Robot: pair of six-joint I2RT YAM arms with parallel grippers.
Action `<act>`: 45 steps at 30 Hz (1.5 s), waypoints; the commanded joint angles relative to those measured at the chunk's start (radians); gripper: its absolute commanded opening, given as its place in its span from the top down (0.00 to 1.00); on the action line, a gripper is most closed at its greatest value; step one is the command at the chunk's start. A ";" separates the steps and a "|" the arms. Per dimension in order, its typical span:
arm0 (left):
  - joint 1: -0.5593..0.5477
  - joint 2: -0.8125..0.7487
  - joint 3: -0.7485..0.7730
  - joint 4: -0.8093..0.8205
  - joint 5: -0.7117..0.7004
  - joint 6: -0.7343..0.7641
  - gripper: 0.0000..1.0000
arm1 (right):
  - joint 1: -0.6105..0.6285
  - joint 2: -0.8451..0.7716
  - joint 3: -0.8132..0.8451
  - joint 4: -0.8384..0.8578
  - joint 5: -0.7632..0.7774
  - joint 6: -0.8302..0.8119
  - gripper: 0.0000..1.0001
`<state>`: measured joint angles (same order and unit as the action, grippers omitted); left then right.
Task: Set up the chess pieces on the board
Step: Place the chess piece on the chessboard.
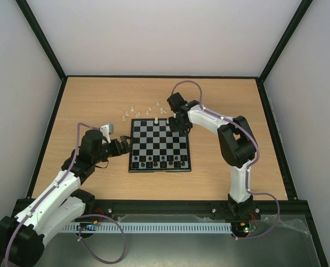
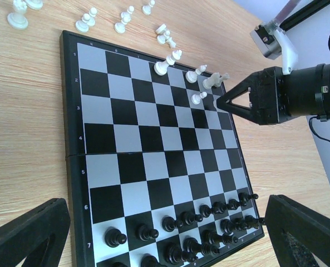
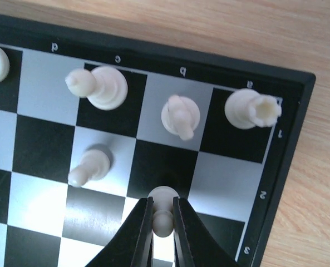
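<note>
The board (image 1: 159, 139) lies at mid-table, and black chess pieces (image 2: 209, 222) fill its two near rows. My right gripper (image 3: 163, 201) is shut on a white pawn (image 3: 163, 194) over the far right corner squares; I cannot tell whether its base touches the board. A white rook (image 3: 248, 108), knight (image 3: 180, 115), bishop (image 3: 101, 86) and another pawn (image 3: 89, 167) stand close by. My left gripper (image 2: 167, 222) hangs open by the board's left edge, near the black rows, with nothing between its fingers.
Several loose white pieces (image 1: 139, 110) lie on the wooden table just beyond the board's far edge. In the left wrist view they show as a scatter (image 2: 87, 19) past the border. Black frame rails edge the table.
</note>
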<state>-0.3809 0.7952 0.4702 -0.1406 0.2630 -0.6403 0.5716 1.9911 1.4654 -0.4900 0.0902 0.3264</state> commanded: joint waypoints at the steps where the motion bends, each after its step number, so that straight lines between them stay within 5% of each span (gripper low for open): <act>1: 0.007 0.008 0.010 0.019 -0.002 -0.003 0.01 | 0.008 0.035 0.054 -0.023 0.002 0.008 0.89; 45: 0.006 0.001 0.011 0.013 -0.004 -0.002 0.01 | 0.011 -0.035 0.029 -0.048 0.014 0.008 0.77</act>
<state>-0.3809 0.8055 0.4702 -0.1394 0.2626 -0.6399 0.5762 2.0117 1.5089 -0.4953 0.1047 0.3275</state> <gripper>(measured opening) 0.990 0.215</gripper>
